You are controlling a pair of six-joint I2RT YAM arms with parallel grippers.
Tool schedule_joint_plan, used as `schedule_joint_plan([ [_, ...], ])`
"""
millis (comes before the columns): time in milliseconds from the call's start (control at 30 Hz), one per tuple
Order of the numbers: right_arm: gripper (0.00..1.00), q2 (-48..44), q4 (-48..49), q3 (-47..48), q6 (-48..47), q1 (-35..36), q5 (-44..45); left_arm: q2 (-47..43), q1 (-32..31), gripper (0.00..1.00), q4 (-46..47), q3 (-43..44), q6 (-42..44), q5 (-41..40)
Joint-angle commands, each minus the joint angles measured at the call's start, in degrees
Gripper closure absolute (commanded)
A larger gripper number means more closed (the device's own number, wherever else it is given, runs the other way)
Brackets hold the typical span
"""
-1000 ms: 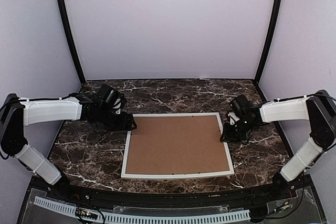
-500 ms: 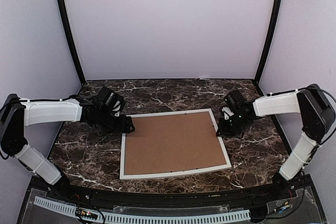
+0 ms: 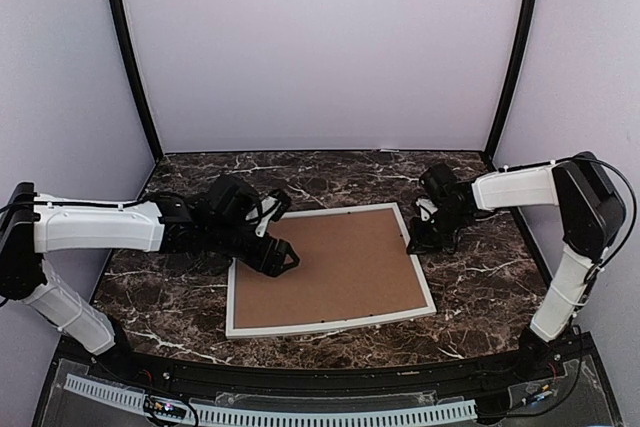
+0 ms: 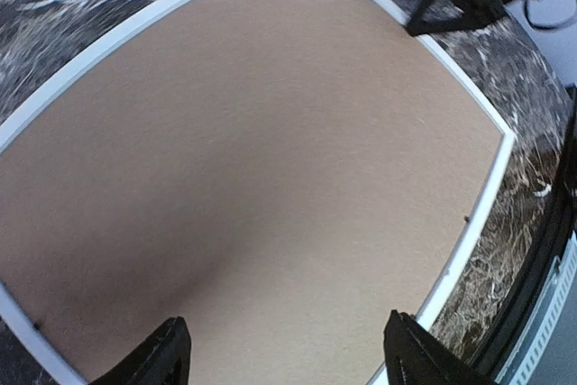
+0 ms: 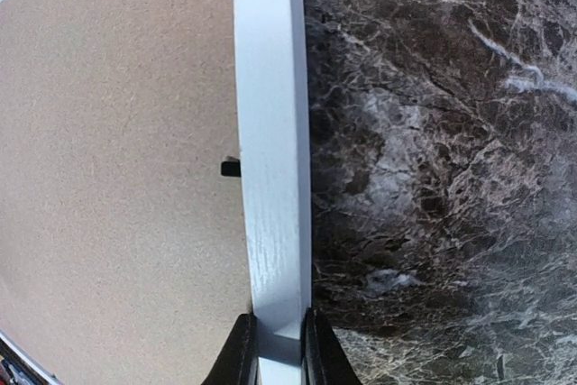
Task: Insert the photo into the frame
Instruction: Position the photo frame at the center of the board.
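The frame [image 3: 330, 321] lies flat on the dark marble table [image 3: 180, 287], about midway between the two arms and turned a little askew, so that its far right corner sits closer to the right arm than its near right corner does. A sheet of brown cardboard [image 3: 340, 267] fills the whole inside of the frame, rail to rail, and apart from small black clips it is the only thing that shows within the white border. In the right wrist view the frame's right rail [image 5: 270, 132] runs straight up the picture, with the cardboard [image 5: 117, 132] on one side of it and bare marble on the other, and a small black clip [image 5: 231, 168] sticks out from the rail's inner edge onto the cardboard. The right claw [image 3: 425, 237] is at that same rail, near the frame's far right corner. It is closed almost all the way, and its two fingers [image 5: 236, 353] press on the rail from either side, one over the cardboard and one over the table. The left claw [image 3: 275, 257] is over the left part of the frame, above the cardboard [image 4: 252, 178], with its jaws spread wide and nothing between them. Its fingertips [image 4: 167, 353] do not touch the sheet. The left arm reaches in across the frame's left rail.
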Motion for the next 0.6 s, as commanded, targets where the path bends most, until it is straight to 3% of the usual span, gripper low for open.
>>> schedule_joint_plan([
  [0, 1.00, -0.4, -3.5, 4.6, 1.0, -0.8, -3.5, 3.4, -7.1, 0.23, 5.4, 4.2, 8.7, -1.1],
  [233, 1.00, -1.0, -6.8, 7.9, 0.3, -1.2, -8.0, 13.5, -18.8, 0.22, 5.8, 13.4, 20.0, -9.9],
  [567, 1.00, -1.6, -10.6, 10.4, -0.1, -1.2, -11.0, 25.0, -27.7, 0.20, 6.1, 19.6, 29.9, -18.8],
])
